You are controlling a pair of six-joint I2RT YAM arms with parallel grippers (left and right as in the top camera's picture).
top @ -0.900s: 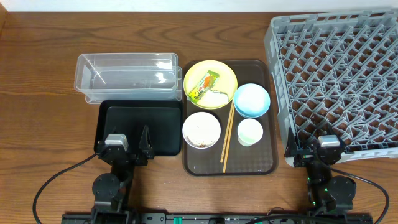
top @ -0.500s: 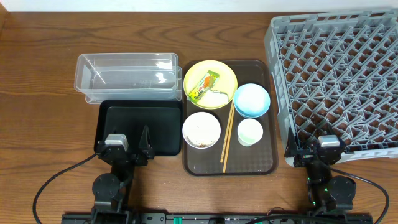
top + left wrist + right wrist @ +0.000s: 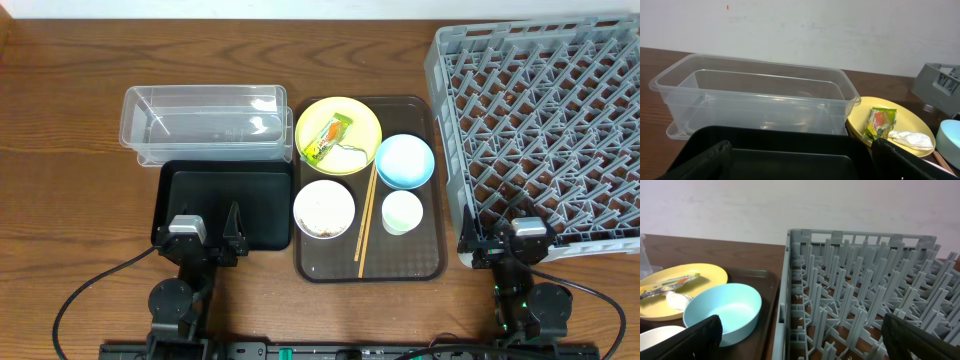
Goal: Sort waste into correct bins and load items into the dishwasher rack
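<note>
My left hand [image 3: 801,144] is released, fingers spread wide over the near edge of the black tray [image 3: 225,205], with the clear tub [image 3: 205,124] just behind it on the table [image 3: 60,150]. My right hand [image 3: 801,320] is released too, at the near left corner of the grey rack [image 3: 545,120]. Between them the brown serving tray [image 3: 400,265] carries the yellow plate [image 3: 365,120], which holds the snack wrapper [image 3: 328,138] and crumpled paper [image 3: 347,156], plus the blue bowl [image 3: 404,161], the white bowl [image 3: 323,208] with rice, the small cup [image 3: 402,212] and 2 chopsticks [image 3: 366,220].
</note>
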